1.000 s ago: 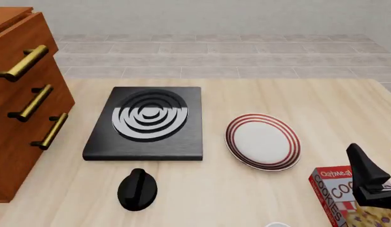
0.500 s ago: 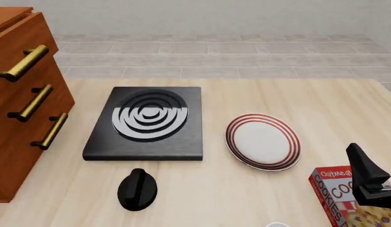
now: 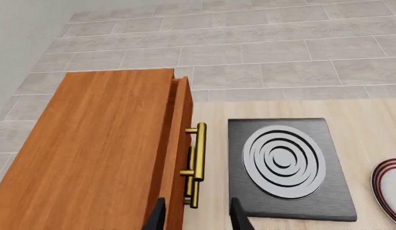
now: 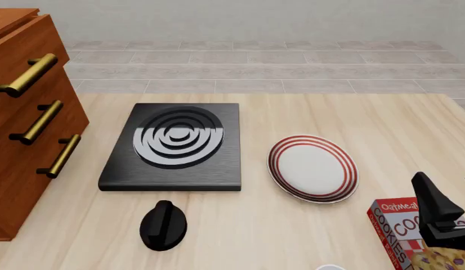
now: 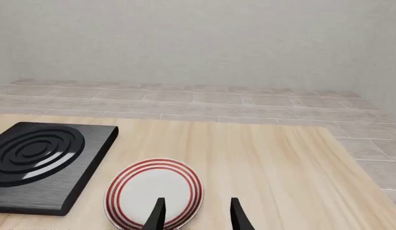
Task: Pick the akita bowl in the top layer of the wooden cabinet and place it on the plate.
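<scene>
Pale wood tabletop (image 4: 367,124) and grey floor tiles frame a scene in which no bowl is yet on show. Your left gripper (image 3: 196,215) hangs above the wooden cabinet (image 3: 102,153), its two dark fingertips set narrowly apart and holding nothing, straddling the line where the brass handle (image 3: 196,163) of the top layer (image 3: 179,143) stands proud of the drawer front. That handle runs straight away from the fingers, toward 12 o'clock in the left wrist view, so its long axis lies in line with your reach and across the gap between the fingers. The akita bowl cannot be seen in any view; judging by the task, it sits inside that closed drawer, directly below and just ahead of this arm. Your right gripper (image 5: 195,213) waits with fingers likewise slightly parted and empty, the plate (image 5: 154,193) just beyond its tips. In the front view the plate (image 4: 313,167) lies at about 10 o'clock from the right gripper (image 4: 437,203), which stands beside an oatmeal cookie box (image 4: 401,228). Further out, at 9 o'clock from the plate, sit the black stove (image 4: 174,146) and the black knob (image 4: 163,225). Your left arm is plainly the nearer to the drawer.
</scene>
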Robot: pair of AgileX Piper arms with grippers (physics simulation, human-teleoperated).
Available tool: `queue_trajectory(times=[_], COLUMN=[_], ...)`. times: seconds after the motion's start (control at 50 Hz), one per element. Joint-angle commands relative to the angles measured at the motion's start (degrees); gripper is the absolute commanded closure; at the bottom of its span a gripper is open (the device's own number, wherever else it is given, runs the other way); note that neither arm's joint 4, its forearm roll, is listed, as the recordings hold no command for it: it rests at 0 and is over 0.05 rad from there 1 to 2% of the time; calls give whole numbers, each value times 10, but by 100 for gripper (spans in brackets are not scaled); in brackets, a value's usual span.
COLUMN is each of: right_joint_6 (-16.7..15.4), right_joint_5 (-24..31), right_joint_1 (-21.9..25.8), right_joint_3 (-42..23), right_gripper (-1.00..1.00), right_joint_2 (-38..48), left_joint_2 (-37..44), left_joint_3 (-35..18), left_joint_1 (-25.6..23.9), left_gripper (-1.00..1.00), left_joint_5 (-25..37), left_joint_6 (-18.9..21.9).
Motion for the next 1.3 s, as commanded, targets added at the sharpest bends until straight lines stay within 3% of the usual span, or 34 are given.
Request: queue_trajectory(times=[0.02,1.3], right_joint_6=[0,-2], right_joint_5=[9,-28], right_joint_1=[1,3], right_joint_3=[0,1], right_gripper=[-100,-100], right_joint_2=[-9,35], left_joint_2=[4,36], left_joint_3=[16,146], left_joint_1=[22,84], left_gripper=[-100,-100], left_joint_5=[0,-93], left_joint_6=[21,24])
